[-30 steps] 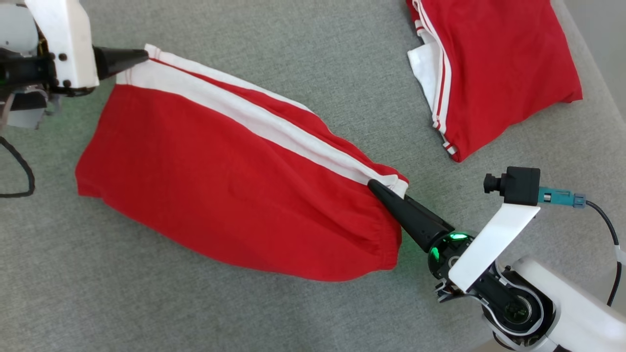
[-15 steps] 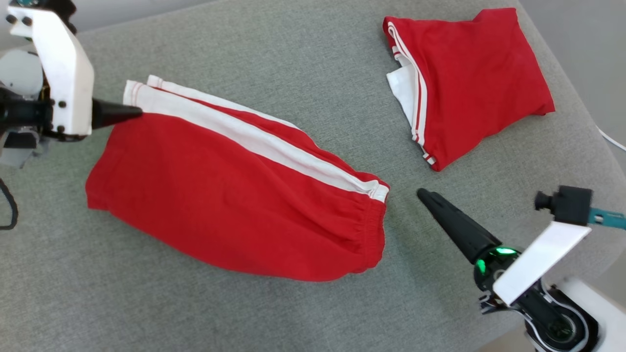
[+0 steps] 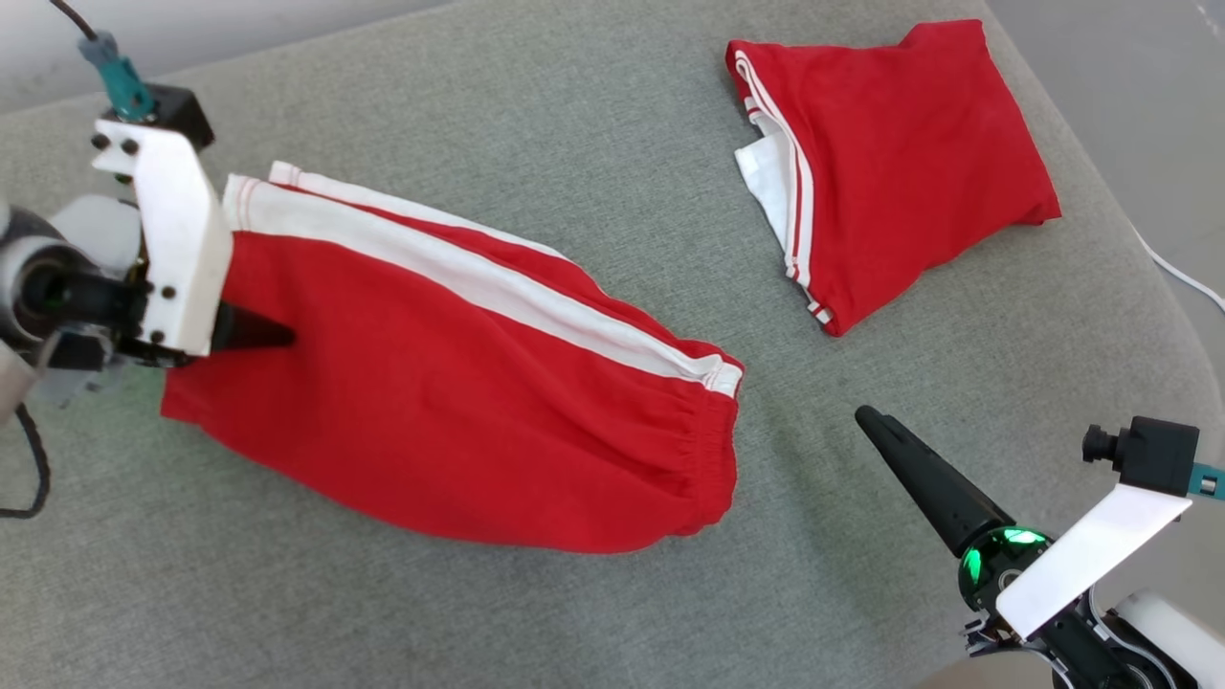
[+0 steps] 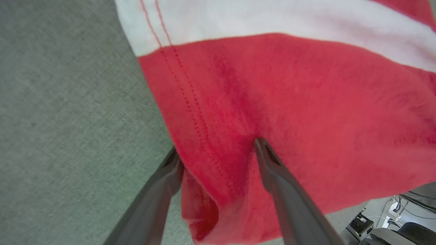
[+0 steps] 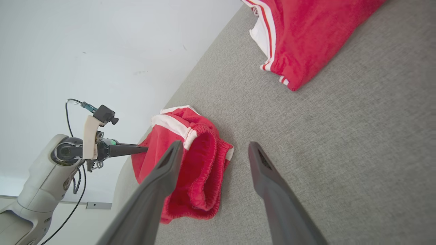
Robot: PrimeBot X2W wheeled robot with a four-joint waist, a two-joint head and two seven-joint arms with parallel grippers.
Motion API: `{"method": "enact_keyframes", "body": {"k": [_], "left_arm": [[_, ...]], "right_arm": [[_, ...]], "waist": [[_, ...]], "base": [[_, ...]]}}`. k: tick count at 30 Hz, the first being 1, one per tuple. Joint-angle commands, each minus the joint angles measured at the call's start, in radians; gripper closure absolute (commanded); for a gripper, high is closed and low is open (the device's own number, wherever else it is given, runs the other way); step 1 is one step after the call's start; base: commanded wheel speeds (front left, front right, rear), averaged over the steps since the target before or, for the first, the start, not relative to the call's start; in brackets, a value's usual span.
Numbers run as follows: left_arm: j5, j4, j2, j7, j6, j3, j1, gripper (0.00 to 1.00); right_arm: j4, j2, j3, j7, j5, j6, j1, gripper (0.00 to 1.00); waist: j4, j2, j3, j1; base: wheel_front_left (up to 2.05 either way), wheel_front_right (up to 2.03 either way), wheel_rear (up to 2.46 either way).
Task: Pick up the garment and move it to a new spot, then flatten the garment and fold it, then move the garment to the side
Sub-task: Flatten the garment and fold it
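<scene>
The garment (image 3: 459, 411), red shorts with a white side stripe, lies spread across the grey padded surface (image 3: 593, 134), with its elastic waistband toward the right. My left gripper (image 3: 276, 335) is at the garment's left hem. In the left wrist view this left gripper (image 4: 216, 151) is open: one finger lies on top of the red cloth (image 4: 306, 112), the other at the hem's edge by the grey surface. My right gripper (image 3: 869, 421) is open and apart from the waistband, to its right. In the right wrist view the right gripper (image 5: 215, 146) points past the waistband (image 5: 204, 163), holding nothing.
A second red garment (image 3: 909, 163), folded, lies at the back right, also seen as the folded garment (image 5: 306, 30). The surface's edge (image 3: 1129, 249) runs down the right side, with a white cable (image 3: 1182, 277) beyond. A black cable (image 3: 33, 478) hangs at the left.
My right gripper moved away from the waistband corner and drew back to the right. The left gripper moved from the white-striped corner to the red hem. The camera also shifted.
</scene>
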Motion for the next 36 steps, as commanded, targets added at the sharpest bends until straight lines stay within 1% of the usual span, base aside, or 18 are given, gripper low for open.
{"method": "enact_keyframes", "body": {"k": [1, 3, 4, 5, 6, 7, 9, 10, 11, 20, 23, 27, 31, 36], "left_arm": [[-0.013, -0.008, -0.008, 0.013, 0.010, -0.004, 0.023, 0.00], [-0.004, -0.014, -0.007, 0.016, 0.020, -0.010, 0.022, 0.00], [0.009, -0.014, -0.005, 0.014, 0.026, -0.014, 0.018, 0.03], [0.018, -0.012, -0.003, 0.011, 0.030, -0.018, 0.016, 0.20], [0.024, -0.007, -0.001, 0.009, 0.034, -0.022, 0.017, 0.44], [0.026, -0.002, 0.001, 0.008, 0.037, -0.025, 0.022, 0.52], [0.023, 0.006, 0.001, 0.005, 0.038, -0.026, 0.039, 0.63], [0.018, 0.009, 0.001, -0.002, 0.039, -0.025, 0.047, 0.73], [0.016, 0.013, 0.000, -0.007, 0.039, -0.025, 0.055, 1.00], [-0.011, 0.031, -0.023, -0.045, 0.025, -0.017, 0.089, 1.00], [-0.018, 0.034, -0.040, -0.058, 0.020, -0.016, 0.101, 1.00], [-0.035, 0.036, -0.060, -0.072, 0.009, -0.013, 0.125, 1.00], [-0.064, 0.035, -0.073, -0.091, 0.014, -0.005, 0.171, 1.00], [-0.094, 0.000, -0.073, -0.102, 0.010, -0.012, 0.230, 1.00]], "right_arm": [[-0.004, 0.003, -0.008, -0.009, 0.006, -0.002, 0.020, 0.00], [-0.006, 0.006, -0.011, -0.008, 0.006, -0.002, 0.026, 0.00], [-0.006, 0.008, -0.012, -0.008, 0.004, -0.002, 0.026, 0.00], [-0.006, 0.010, -0.012, -0.007, 0.002, -0.002, 0.027, 0.00], [-0.005, 0.012, -0.013, -0.006, -0.001, -0.002, 0.028, 0.00], [-0.003, 0.014, -0.013, -0.005, -0.003, -0.002, 0.028, 0.00], [0.002, 0.017, -0.015, -0.003, -0.007, -0.002, 0.028, 0.00], [0.005, 0.019, -0.016, -0.002, -0.009, -0.002, 0.029, 0.00], [0.008, 0.020, -0.016, -0.001, -0.010, -0.002, 0.030, 0.00], [0.037, 0.007, -0.022, 0.005, -0.020, -0.002, 0.045, 0.00], [0.045, -0.002, -0.021, 0.014, -0.021, -0.002, 0.052, 0.00], [0.057, -0.020, -0.016, 0.026, -0.016, -0.002, 0.072, 0.00], [0.073, -0.035, -0.012, 0.033, -0.010, -0.002, 0.091, 0.00], [0.086, -0.063, 0.003, 0.049, 0.008, -0.002, 0.128, 0.00]], "waist": [[-0.004, 0.0000, -0.002, 0.0000], [-0.008, 0.0000, 0.000, 0.0000], [-0.010, 0.0000, 0.002, 0.0000], [-0.013, 0.0000, 0.004, 0.0000], [-0.016, 0.0000, 0.005, 0.0000], [-0.018, 0.0000, 0.006, 0.0000], [-0.023, 0.0000, 0.006, 0.0000], [-0.024, 0.0000, 0.005, 0.0000], [-0.024, 0.0000, 0.003, 0.0000], [0.013, 0.0000, -0.079, 0.0000], [0.036, 0.0000, -0.122, 0.0000], [0.076, 0.0000, -0.183, 0.0000], [0.118, 0.0000, -0.254, 0.0000], [0.184, 0.0000, -0.336, 0.0000]], "base": [[0.00, 0.00, 0.00], [0.00, 0.00, 0.00], [0.00, 0.00, 0.00], [0.00, 0.00, 0.00], [0.00, 0.00, 0.00], [0.00, 0.00, 0.00], [0.00, 0.00, 0.00], [0.00, 0.00, 0.00], [0.00, 0.00, 0.00], [0.00, 0.00, 0.00], [0.00, 0.00, 0.00], [0.00, 0.00, 0.00], [0.00, 0.00, 0.00], [0.00, 0.00, 0.00]]}}
